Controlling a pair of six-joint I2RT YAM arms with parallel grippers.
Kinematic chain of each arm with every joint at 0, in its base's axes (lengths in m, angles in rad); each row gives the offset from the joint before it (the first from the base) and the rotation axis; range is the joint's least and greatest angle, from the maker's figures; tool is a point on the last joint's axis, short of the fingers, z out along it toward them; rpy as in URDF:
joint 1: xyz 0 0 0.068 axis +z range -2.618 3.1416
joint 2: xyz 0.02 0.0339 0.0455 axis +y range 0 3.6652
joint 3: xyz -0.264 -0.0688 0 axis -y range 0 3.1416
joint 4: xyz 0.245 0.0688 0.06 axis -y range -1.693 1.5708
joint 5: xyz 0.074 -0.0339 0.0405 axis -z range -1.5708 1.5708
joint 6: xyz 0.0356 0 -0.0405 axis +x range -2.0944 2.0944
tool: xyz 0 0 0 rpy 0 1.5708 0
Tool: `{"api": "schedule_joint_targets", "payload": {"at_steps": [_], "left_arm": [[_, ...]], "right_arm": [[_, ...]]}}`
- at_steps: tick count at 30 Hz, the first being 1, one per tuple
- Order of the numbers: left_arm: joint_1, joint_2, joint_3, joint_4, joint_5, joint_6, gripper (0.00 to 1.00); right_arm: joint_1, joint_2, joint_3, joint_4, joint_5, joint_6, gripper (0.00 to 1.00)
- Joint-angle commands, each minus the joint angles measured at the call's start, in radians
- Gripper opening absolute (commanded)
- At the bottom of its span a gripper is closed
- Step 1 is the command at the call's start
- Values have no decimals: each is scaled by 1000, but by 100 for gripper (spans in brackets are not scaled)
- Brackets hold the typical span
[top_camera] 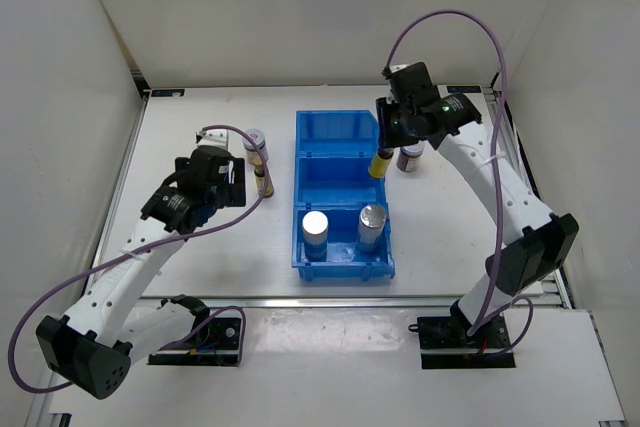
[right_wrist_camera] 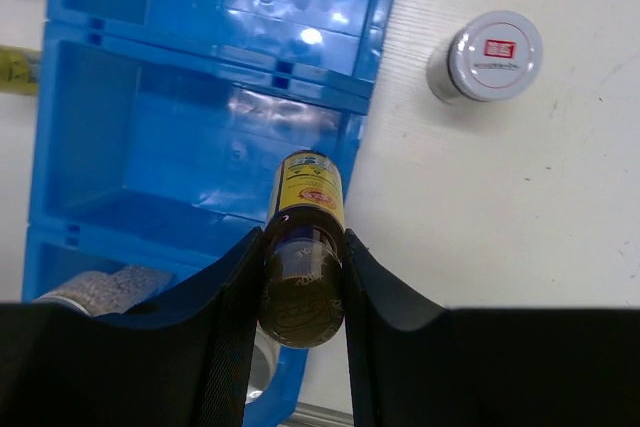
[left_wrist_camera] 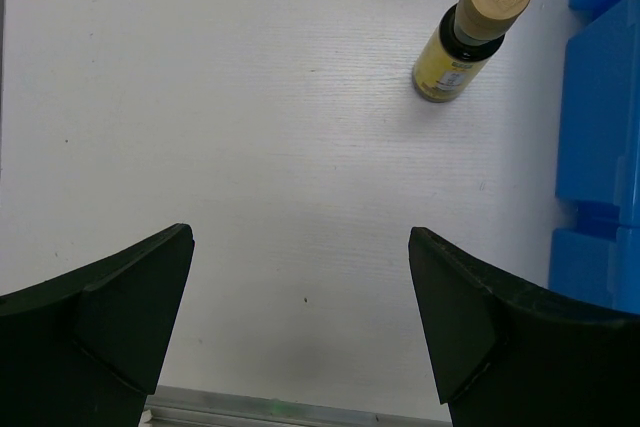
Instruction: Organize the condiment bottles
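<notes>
Right gripper (right_wrist_camera: pixel 303 242): jaws clamped on a slim dark brown bottle with yellow label (right_wrist_camera: pixel 310 192), held at the right wall of the middle compartment of the blue three-compartment plastic bin (top_camera: pixel 340 267). Two pale silver-topped cylinders (top_camera: pixel 316 228) (top_camera: pixel 372 222) stand in the near compartment. Left gripper (left_wrist_camera: pixel 300 237): jaws wide, holding nothing, over the white table (left_wrist_camera: pixel 250 147). A second brown bottle with tan cap (left_wrist_camera: pixel 470 37) stands upright left of the bin. A squat grey-lidded jar with red mark (right_wrist_camera: pixel 487 55) stands on the table right of the bin.

I see both silver-topped cylinders (top_camera: pixel 316 229) (top_camera: pixel 372 222) standing upright in the blue bin's (top_camera: pixel 335 132) near compartment. One brown yellow-label bottle (right_wrist_camera: pixel 310 192) is pinched in the right gripper (right_wrist_camera: pixel 302 272) over the middle compartment. The other brown bottle (left_wrist_camera: pixel 470 32) stands left of the bin beside a red-marked jar (top_camera: pixel 256 139), and the second jar (right_wrist_camera: pixel 490 55) sits on the table to the bin's right.
</notes>
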Motion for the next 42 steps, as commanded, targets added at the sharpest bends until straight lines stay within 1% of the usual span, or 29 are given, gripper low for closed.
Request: {"api": "schedule_joint_targets", "payload": {"at_steps": [1,3,6,12,16,18,19,20,22,23,25,26,28,29,32,34,35,36,37,39,40,42], "left_arm": [[4,-24,-2,20,0,16,99],[4,-24,-2,20,0,16,99],[4,-24,-2,20,0,16,99],[4,-24,-2,20,0,16,99],[4,-24,-2,29,0,16,99],[4,-15,-2,29,0,16,99],[4,-15,-2,29,0,16,99],[4,-15,-2,29,0,16,99],[4,-6,-2,29,0,16,99],[4,-6,-2,29,0,16,99],[4,-6,-2,29,9,16,99],[4,-6,-2,29,9,16,99],[4,-6,-11,29,18,16,99],[4,4,-11,29,18,16,99],[4,27,-1,29,55,5,99],[14,68,21,29,103,-18,99],[14,88,57,29,147,-40,99],[14,112,82,38,169,-41,99],[14,167,108,38,196,-53,99],[14,226,185,38,218,-64,99],[14,282,206,49,230,-64,99],[14,335,255,61,230,-64,99]], "right_arm": [[45,23,61,-8,0,-11,0],[64,56,61,13,9,-11,0],[87,81,12,67,9,-11,0],[87,149,-52,127,9,-11,0],[87,161,-98,160,20,-2,0],[87,170,-112,160,29,9,19],[87,179,-123,160,29,9,25],[87,179,-123,160,29,9,29],[87,179,-132,160,29,9,34],[87,179,-132,160,29,18,42],[87,179,-121,160,29,18,53],[87,169,-121,160,29,18,61],[87,159,-98,151,29,27,67],[87,149,-98,141,41,27,74],[87,101,-63,125,51,27,79],[87,71,-54,111,64,27,80],[87,37,-42,101,75,27,80],[87,20,-32,101,75,18,83],[87,3,-32,101,75,9,84],[87,-41,-32,90,75,9,86],[87,-54,-32,90,75,0,88],[87,-91,-44,79,49,-1,88]]}}
